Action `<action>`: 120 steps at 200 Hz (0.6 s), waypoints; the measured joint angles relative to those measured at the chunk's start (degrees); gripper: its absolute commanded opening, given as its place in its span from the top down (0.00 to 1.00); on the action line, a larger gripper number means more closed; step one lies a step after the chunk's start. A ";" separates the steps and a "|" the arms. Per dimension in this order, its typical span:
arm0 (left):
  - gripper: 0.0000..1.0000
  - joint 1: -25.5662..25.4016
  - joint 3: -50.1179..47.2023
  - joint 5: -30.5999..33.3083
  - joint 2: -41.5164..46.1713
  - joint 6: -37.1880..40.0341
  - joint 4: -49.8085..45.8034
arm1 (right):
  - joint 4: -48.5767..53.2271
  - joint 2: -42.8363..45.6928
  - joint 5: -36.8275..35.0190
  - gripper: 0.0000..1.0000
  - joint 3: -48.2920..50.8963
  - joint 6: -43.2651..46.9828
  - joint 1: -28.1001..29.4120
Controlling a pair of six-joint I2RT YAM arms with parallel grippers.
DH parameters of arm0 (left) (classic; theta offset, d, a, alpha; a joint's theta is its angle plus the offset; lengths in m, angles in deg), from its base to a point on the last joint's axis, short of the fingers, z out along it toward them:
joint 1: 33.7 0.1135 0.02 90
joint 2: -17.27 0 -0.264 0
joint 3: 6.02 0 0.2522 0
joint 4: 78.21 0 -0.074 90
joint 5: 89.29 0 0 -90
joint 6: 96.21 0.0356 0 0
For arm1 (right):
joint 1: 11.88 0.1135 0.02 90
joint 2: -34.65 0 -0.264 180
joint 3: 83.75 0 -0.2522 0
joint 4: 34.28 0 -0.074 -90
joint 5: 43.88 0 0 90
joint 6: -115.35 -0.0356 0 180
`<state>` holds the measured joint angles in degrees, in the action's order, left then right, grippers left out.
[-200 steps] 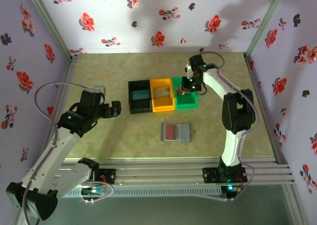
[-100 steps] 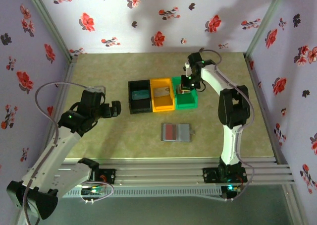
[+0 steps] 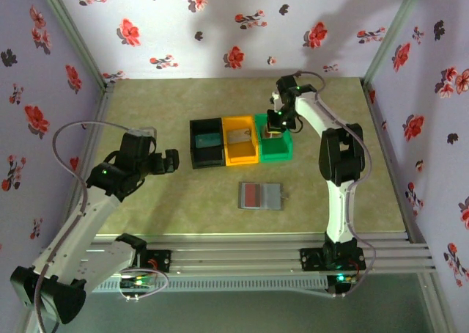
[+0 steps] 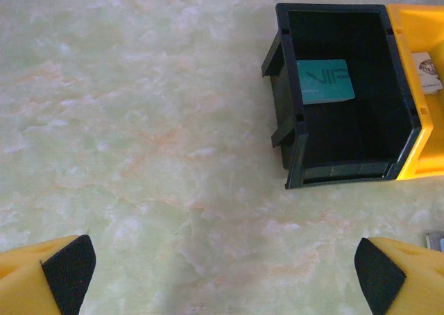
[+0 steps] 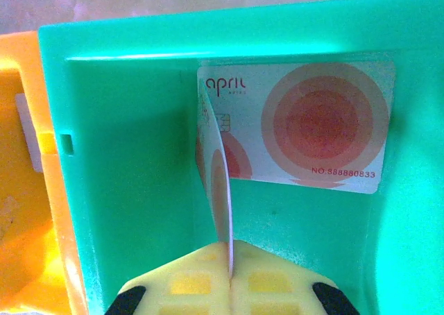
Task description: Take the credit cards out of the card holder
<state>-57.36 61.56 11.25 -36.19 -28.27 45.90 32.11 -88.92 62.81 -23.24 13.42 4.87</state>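
ok, left gripper (image 4: 222, 273) wide open over bare table, left of the black bin (image 4: 291, 141); teal card (image 4: 325, 80) lies inside it. card holder (image 3: 261, 196) lies open in front of the bins. right gripper (image 5: 229, 280) pinches a pale card (image 5: 218, 190) on edge in the green bin (image 5: 132, 190), beside a flat red-circled card (image 5: 326, 128).

Flat grey-silver two-panel card holder (image 3: 261, 196) lying open on table, centre of top view; left panel showing dull red, right panel grey. Teal rectangular plastic card (image 4: 325, 81) lying flat in black bin (image 4: 347, 175), upper right of left wrist view. Grey card (image 3: 239, 136) lying in orange bin (image 3: 242, 159). Pale card with red-orange rings (image 5: 305, 124) lying flat in green bin (image 5: 125, 155), upper centre of right wrist view. Second thin pale card (image 5: 220, 190) standing edge-on before it, lower edge being pinched by right gripper (image 5: 229, 277).
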 measured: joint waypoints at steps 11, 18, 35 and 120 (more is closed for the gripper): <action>0.00 0.02 0.00 -0.02 0.00 0.00 0.00 | 0.15 0.00 -0.24 0.90 0.00 0.00 0.00; 0.00 0.00 0.00 0.00 -0.02 0.00 0.00 | 0.28 0.00 -0.42 0.90 0.00 0.00 0.00; 0.00 0.00 0.00 0.00 -0.13 0.00 0.00 | 0.50 0.00 -0.96 0.89 -0.09 -0.02 0.00; 0.00 0.00 0.00 0.00 -0.24 0.00 0.00 | 2.71 -1.29 -3.52 0.86 -3.50 -0.02 -0.66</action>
<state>-57.36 61.56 11.25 -36.43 -28.27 45.90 34.82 -90.20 59.29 -26.74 13.40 4.22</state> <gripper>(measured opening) 0.997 0.143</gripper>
